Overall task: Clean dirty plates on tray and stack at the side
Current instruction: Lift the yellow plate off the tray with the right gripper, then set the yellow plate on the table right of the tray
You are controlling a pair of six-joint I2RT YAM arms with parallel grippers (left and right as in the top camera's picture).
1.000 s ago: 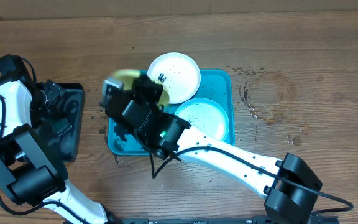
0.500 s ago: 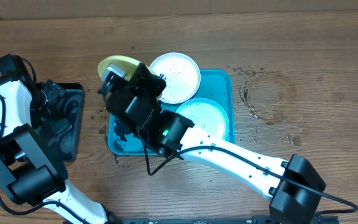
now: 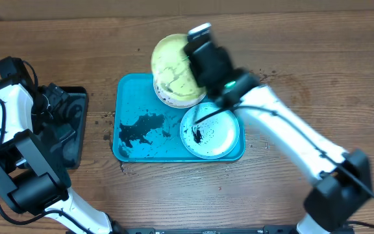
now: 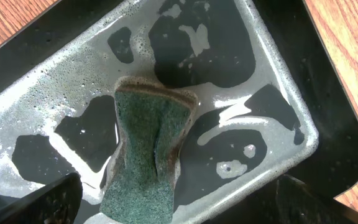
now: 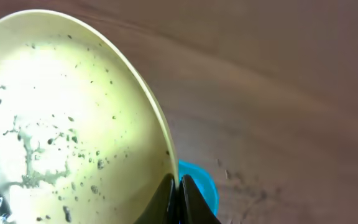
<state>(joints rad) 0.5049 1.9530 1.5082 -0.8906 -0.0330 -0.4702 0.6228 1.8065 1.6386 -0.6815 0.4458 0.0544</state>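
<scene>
Pinching the yellow plate (image 5: 73,124) at its rim, the right gripper (image 5: 176,188) has its fingers pressed together on the edge. The plate face spreads left of the fingertips in the wrist view, covered in dark specks and streaks. From overhead, the yellow plate (image 3: 173,67) sits just left of the gripper body and is tilted. It hangs over the top edge of the tray (image 3: 127,97).

The white plate (image 3: 167,99) shows only as a sliver of rim under the yellow one, just below-left of the right gripper. Can't tell if the two plates touch. Another white plate (image 3: 219,133) lies flat in the tray below the right gripper, close to it, with a black blob on its left part. A black smear (image 3: 140,130) is on the bare tray floor, further left of that plate.

The left gripper (image 4: 179,186) is far left of the tray, over the black tray (image 4: 272,87), with its fingers spread wide apart and nothing between them touching. A green sponge (image 4: 151,155) lies in foamy water directly under it, centred between the fingertips. All of it sits on the wooden table (image 3: 317,58).
</scene>
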